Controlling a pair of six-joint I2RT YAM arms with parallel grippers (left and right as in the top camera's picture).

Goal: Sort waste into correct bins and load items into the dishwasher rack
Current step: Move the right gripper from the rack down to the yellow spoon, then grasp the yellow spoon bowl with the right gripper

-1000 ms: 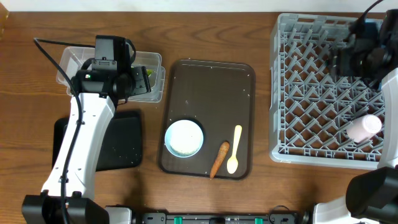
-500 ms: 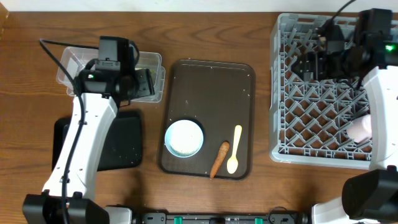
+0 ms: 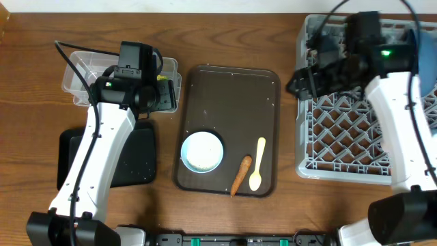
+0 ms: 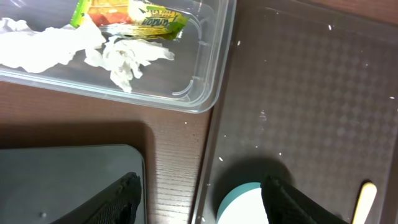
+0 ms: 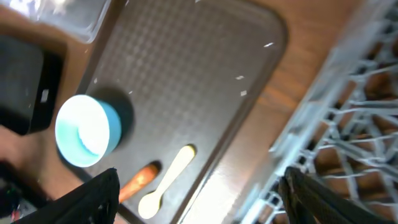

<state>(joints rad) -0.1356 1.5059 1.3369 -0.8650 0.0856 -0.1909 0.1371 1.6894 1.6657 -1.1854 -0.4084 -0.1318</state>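
Fingers (image 4: 118, 199) of the left gripper (image 4: 202, 185) stand spread with nothing between them. They hang over the gap between the clear tub (image 4: 205, 93) and the brown serving tray (image 4: 311, 93). The tub sits at ten o'clock on the table (image 3: 27, 102) and holds the green-and-orange snack wrapper (image 4: 127, 12) and the crumpled white tissue (image 4: 124, 59), so that part of the sorting looks done. The black tray (image 3: 136, 160), at eight o'clock, shows nothing large in it.

Loose rice grains (image 4: 262, 116) lie scattered on the serving tray as tiny white flecks. The bowl (image 3: 202, 152), white inside and light blue outside, stands upright at the tray's seven o'clock corner. The small orange carrot (image 3: 240, 175) and the cream-coloured spoon (image 3: 257, 164) lie just beside each other at five o'clock, the carrot slanted and the spoon's scoop toward six.

The grey dishwasher rack (image 3: 341, 147) fills three o'clock. The right gripper (image 5: 200, 180) hovers at its nine o'clock edge, fingers (image 5: 317, 199) wide apart and empty. The right arm (image 3: 399, 116) covers much of the rack, so its load cannot be told. By my judgement the carrot and rice need binning, and the bowl and spoon need racking.
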